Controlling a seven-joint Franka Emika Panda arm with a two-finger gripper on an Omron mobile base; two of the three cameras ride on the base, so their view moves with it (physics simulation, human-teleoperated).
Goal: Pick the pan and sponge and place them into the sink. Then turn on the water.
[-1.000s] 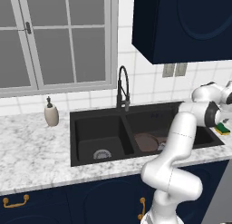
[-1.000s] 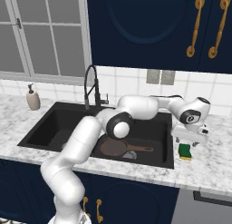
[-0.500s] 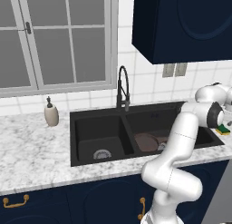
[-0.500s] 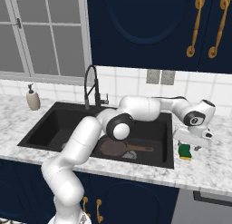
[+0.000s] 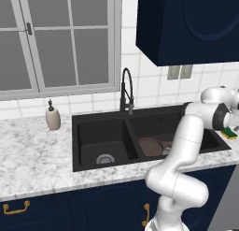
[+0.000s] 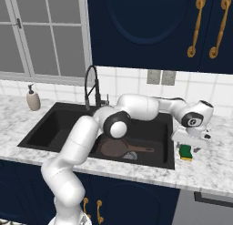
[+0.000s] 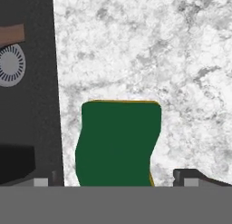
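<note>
A simulated kitchen with a white marble table (image 6: 214, 167) and a matte black double-basin sink (image 6: 54, 112) set into it. The pan (image 6: 113, 147), dark with a reddish-brown inside, lies on the floor of the right basin, its handle pointing right, just beside the round silver drain (image 6: 130, 156). A tall black faucet (image 6: 92, 89) with a coiled neck stands behind the sink, and a beige soap dispenser (image 6: 32, 99) sits on the table far to the left.

The white arm reaches across the sink to its right edge. The claw (image 6: 191, 144) hangs directly above the sponge (image 6: 185, 151), which lies on the table just beside the sink's right rim, green face up with a thin yellow layer at its edge. From the hand camera, the sponge (image 7: 118, 143) sits between the two dark fingertips (image 7: 188, 175), which stand spread wide on either side and apart from it, so the claw is open.
</note>
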